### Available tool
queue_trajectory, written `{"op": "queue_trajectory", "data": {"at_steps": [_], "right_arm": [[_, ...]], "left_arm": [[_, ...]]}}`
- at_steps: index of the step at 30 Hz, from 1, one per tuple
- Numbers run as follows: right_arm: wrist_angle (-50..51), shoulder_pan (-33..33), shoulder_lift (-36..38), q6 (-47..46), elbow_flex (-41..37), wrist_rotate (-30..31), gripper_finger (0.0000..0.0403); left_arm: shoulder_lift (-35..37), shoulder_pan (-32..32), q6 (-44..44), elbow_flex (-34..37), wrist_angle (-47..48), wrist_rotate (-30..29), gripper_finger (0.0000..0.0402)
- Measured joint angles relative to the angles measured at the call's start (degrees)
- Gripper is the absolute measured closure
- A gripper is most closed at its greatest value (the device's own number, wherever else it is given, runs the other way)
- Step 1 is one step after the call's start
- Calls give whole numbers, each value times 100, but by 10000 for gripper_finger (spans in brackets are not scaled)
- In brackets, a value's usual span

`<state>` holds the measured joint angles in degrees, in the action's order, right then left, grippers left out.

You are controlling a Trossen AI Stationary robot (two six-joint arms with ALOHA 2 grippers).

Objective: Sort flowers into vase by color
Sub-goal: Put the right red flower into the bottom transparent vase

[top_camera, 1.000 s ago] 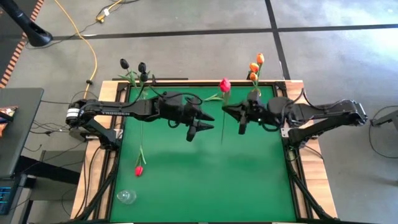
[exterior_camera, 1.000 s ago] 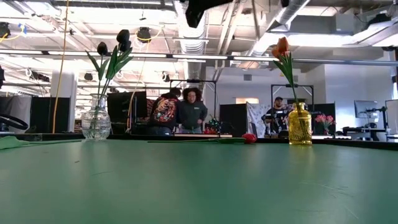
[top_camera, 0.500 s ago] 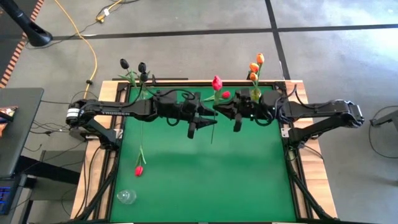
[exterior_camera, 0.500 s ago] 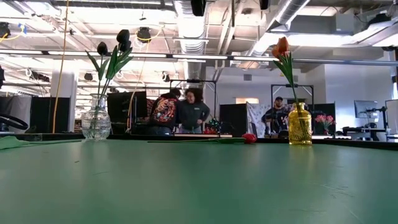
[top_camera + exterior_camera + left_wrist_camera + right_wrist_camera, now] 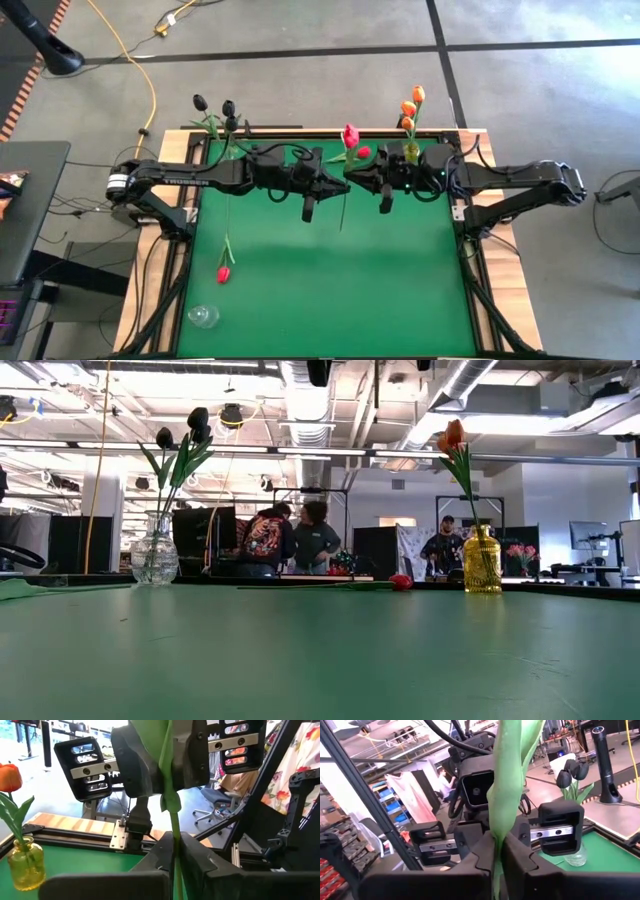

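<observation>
2 hands, left hand (image 5: 322, 187) and right hand (image 5: 362, 184), both clamped on 1 red tulip (image 5: 350, 135); no legible writing

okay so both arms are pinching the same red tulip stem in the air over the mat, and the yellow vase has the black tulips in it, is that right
Not quite. Both the left gripper and the right gripper are shut on the red tulip stem above the mat, but the yellow vase holds orange tulips. The black tulips stand in the clear glass vase, as the low view shows.
</observation>
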<state>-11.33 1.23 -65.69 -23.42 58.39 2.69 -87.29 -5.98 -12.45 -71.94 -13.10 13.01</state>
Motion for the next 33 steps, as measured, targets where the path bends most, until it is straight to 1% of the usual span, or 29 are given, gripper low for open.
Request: {"op": "queue_trajectory", "data": {"at_steps": [5,9,13,18,22,25,27,31,33], "right_arm": [[6,0,0,36,0,-4,335],[25,-11,0,269,0,-20,315],[91,-35,-4,426,0,-136,283],[113,7,2,437,0,-143,228],[91,47,9,440,0,-144,187],[101,95,9,442,0,-142,167],[101,170,9,442,0,-139,160],[81,327,9,441,0,-137,159],[54,408,9,439,0,-135,159]], "left_arm": [[0,-27,59,0,1,-21,397],[0,-74,64,0,4,-21,400],[0,-136,73,0,-31,21,401],[119,-237,222,2,148,171,401],[524,-316,461,0,748,496,401],[914,-321,779,0,1360,740,401],[1201,-319,931,0,1861,883,401],[1677,-248,1043,1,2782,1374,401],[1895,-130,1053,2,2997,1636,401]]}}
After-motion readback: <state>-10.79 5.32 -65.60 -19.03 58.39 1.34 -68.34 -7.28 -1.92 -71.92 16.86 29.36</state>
